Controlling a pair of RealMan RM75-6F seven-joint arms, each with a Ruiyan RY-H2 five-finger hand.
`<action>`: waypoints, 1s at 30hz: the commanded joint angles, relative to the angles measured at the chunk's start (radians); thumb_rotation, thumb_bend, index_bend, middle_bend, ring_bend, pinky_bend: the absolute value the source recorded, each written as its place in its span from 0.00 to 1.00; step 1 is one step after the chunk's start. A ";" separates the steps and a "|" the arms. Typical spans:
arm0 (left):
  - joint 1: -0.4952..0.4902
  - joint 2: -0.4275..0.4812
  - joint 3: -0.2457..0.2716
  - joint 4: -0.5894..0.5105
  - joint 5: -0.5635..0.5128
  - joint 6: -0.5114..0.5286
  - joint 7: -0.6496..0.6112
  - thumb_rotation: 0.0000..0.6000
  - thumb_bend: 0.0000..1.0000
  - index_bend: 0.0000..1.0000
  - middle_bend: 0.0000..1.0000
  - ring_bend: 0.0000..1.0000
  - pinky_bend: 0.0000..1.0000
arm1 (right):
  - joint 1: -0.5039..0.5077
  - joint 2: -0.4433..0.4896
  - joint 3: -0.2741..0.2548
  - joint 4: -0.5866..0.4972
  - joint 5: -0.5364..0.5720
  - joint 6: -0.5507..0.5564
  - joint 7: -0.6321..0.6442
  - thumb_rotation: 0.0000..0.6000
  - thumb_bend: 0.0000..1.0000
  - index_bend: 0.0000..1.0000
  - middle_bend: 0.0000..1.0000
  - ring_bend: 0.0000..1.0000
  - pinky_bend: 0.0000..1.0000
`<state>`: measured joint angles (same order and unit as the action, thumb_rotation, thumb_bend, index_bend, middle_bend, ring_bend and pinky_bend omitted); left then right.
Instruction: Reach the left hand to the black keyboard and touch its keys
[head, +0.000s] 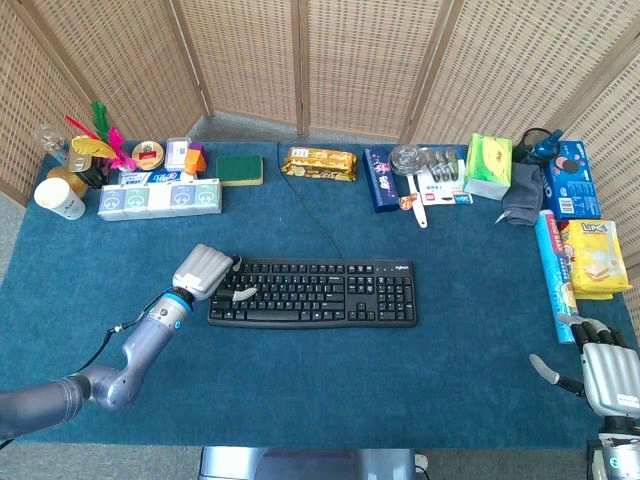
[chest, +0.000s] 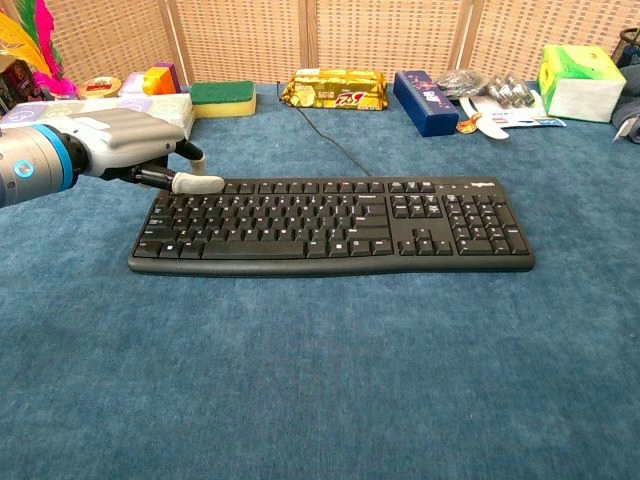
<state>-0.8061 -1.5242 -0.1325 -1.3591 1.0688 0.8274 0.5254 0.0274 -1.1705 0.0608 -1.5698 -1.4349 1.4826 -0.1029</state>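
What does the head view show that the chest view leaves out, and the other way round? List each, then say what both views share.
Only the head view shows the right hand at the table's near right corner, fingers apart and holding nothing, plus the paper cup and the yellow snack packet at the far edges.

Only the chest view shows, from the side, the left hand's extended fingertip above the keyboard's top left rows; contact cannot be judged.

Both show the left hand, the black keyboard, its cable, the green sponge and the green tissue box.
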 joint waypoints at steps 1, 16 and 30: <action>-0.004 -0.004 0.004 0.009 -0.003 -0.001 -0.003 0.00 0.13 0.38 1.00 1.00 0.84 | -0.001 0.001 0.000 0.000 0.000 0.000 0.001 0.00 0.19 0.21 0.28 0.23 0.22; 0.058 0.118 -0.005 -0.153 0.110 0.173 -0.083 0.00 0.13 0.38 1.00 0.99 0.84 | -0.003 0.005 0.001 -0.001 -0.007 0.005 0.008 0.00 0.19 0.21 0.28 0.23 0.22; 0.411 0.353 0.180 -0.420 0.304 0.603 -0.139 0.00 0.13 0.38 0.63 0.52 0.52 | 0.052 -0.022 0.011 0.015 -0.038 -0.044 -0.002 0.00 0.19 0.21 0.28 0.23 0.20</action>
<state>-0.4626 -1.2128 0.0008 -1.7504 1.3250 1.3609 0.4189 0.0739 -1.1883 0.0710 -1.5552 -1.4677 1.4425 -0.1012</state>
